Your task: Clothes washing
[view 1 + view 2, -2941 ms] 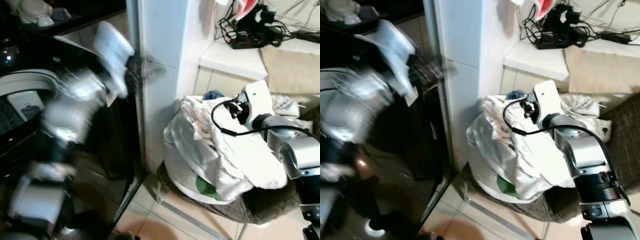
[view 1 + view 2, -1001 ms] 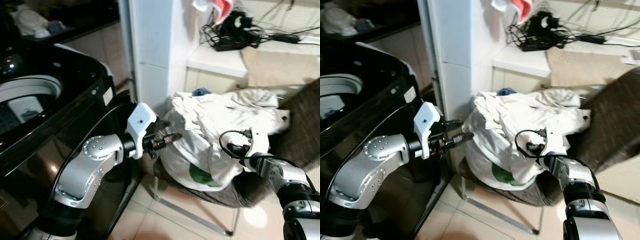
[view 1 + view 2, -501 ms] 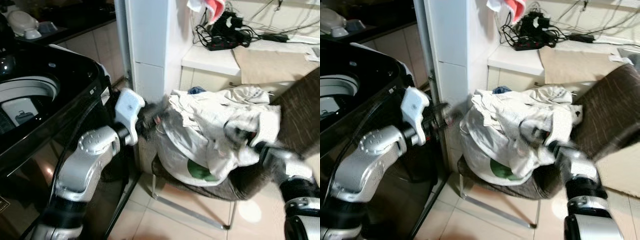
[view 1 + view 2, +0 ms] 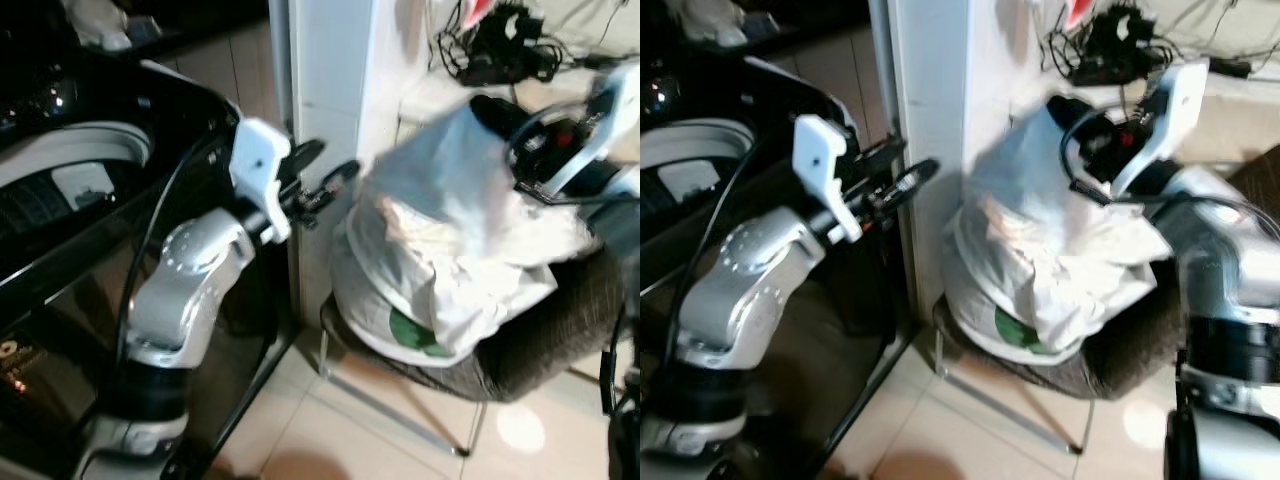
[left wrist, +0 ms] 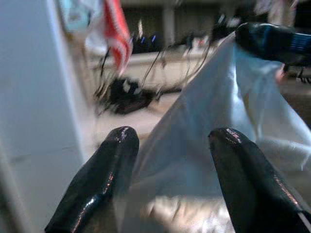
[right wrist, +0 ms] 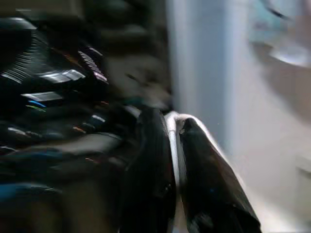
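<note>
Glossy black top-load washing machine [image 4: 60, 230] nearest on the left, round drum opening rimmed in white. Beside it, left tool [image 4: 330, 180] raised before the white pillar [image 4: 330, 90], fingers spread wide, gripping nothing, just short of the laundry. Heaped pale clothes [image 4: 440, 290], soft and crumpled, one green patch low down, piled on a brown fabric chair [image 4: 540, 350] with a metal frame. Right tool [image 6: 172, 165] pressed together, pinching a thin light-blue garment [image 4: 1040, 170] lifted above the heap, draped and blurred. Farther back, tangled black cables [image 4: 495, 55] on a ledge.
</note>
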You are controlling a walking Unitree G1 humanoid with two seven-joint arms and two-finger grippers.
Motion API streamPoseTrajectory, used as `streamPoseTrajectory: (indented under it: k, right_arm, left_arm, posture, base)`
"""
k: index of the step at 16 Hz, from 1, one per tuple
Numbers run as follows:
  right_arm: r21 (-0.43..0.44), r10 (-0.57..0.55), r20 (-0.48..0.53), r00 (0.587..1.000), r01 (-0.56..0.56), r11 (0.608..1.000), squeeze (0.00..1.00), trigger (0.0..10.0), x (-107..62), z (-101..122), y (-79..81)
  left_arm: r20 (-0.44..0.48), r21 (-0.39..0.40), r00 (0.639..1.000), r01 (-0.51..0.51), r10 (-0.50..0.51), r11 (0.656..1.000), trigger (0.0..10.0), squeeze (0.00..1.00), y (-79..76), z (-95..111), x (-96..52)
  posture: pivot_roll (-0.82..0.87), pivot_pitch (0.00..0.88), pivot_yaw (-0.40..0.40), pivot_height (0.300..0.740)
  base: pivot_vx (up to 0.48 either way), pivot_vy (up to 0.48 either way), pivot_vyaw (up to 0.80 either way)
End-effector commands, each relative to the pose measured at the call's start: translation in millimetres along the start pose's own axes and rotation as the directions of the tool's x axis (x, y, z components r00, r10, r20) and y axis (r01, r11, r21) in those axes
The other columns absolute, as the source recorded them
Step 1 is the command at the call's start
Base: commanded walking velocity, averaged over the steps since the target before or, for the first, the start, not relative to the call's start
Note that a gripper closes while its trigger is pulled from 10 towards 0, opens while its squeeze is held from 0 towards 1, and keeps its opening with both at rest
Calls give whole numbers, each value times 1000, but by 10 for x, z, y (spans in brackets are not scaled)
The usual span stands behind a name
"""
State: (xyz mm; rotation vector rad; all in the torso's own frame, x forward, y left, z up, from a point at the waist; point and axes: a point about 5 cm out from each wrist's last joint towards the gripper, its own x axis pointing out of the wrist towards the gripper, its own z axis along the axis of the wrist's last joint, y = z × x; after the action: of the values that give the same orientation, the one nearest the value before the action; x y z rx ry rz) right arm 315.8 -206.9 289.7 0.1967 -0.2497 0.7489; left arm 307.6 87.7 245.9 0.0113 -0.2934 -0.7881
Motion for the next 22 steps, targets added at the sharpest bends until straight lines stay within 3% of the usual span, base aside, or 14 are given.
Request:
streamPoseTrajectory:
  k: [1, 3, 5, 8, 10, 13, 15, 16, 17, 19, 20, 21, 22]
  right_arm:
    - [17, 94, 79, 992, -96, 995, 0, 0, -8, 206, 98]
    - [67, 229, 118, 966, -238, 969, 0, 0, -37, 285, 272]
    - [85, 295, 99, 950, -303, 949, 0, 0, -52, 260, 373]
    - [119, 340, 81, 937, -348, 930, 0, 0, -66, 215, 453]
    - [136, 361, 82, 929, -369, 919, 0, 0, -93, 213, 476]
    - [144, 342, 80, 936, -351, 925, 0, 0, -115, 210, 459]
    - [149, 345, 89, 934, -355, 923, 0, 0, -119, 219, 465]
    - [151, 345, 89, 934, -355, 923, 0, 0, -122, 222, 465]
    - [151, 344, 89, 935, -354, 923, 0, 0, -123, 220, 465]
    - [153, 347, 92, 933, -358, 921, 0, 0, -119, 221, 473]
    - [153, 346, 91, 934, -356, 922, 0, 0, -116, 217, 475]
    - [152, 344, 88, 935, -354, 923, 0, 0, -118, 212, 474]
    - [154, 344, 88, 935, -354, 923, 0, 0, -118, 211, 474]
  left_arm:
    - [48, -4, 999, 10, -10, 1000, 10000, 1000, -7, 81, 57]
    - [114, -42, 993, 43, -38, 998, 10000, 1000, -58, 148, 145]
    - [186, -103, 981, 80, -60, 991, 10000, 1000, -120, 243, 185]
    - [295, -264, 945, 221, -139, 939, 10000, 1000, -258, 360, 193]
    - [315, -312, 940, 232, -131, 921, 10000, 1000, -267, 362, 211]
    - [339, -322, 906, 365, -254, 873, 10000, 1000, -424, 377, 194]
    - [242, -288, 929, 343, -279, 894, 10000, 800, -493, 240, 221]
    - [182, -237, 945, 309, -270, 921, 10000, 443, -497, 163, 247]
    - [172, -236, 949, 298, -263, 925, 10000, 224, -505, 137, 261]
    - [124, -230, 968, 243, -219, 942, 10000, 0, -472, 76, 294]
    - [123, -236, 975, 210, -185, 949, 10000, 0, -432, 71, 302]
    - [127, -242, 979, 184, -157, 953, 0, 0, -383, 78, 307]
    - [132, -246, 980, 181, -152, 952, 0, 0, -369, 83, 305]
  posture:
    - [-66, 0, -7, 740]
    - [-71, 0, -19, 740]
    - [-74, 0, -25, 740]
    - [-74, 0, -27, 740]
    - [-75, 0, -26, 740]
    - [-76, 0, -22, 740]
    - [-77, 0, -21, 740]
    - [-78, 0, -21, 740]
    - [-78, 0, -21, 740]
    - [-79, 0, -20, 740]
    - [-79, 0, -20, 740]
    - [-80, 0, -20, 740]
    - [-80, 0, -20, 740]
  base:
    - [0, 0, 0]
    - [0, 0, 0]
    - [0, 0, 0]
    - [0, 0, 0]
    - [0, 0, 0]
    - [0, 0, 0]
    - [0, 0, 0]
    - [0, 0, 0]
    - [0, 0, 0]
    - [0, 0, 0]
    - [0, 0, 0]
    - [0, 0, 0]
    - [0, 0, 0]
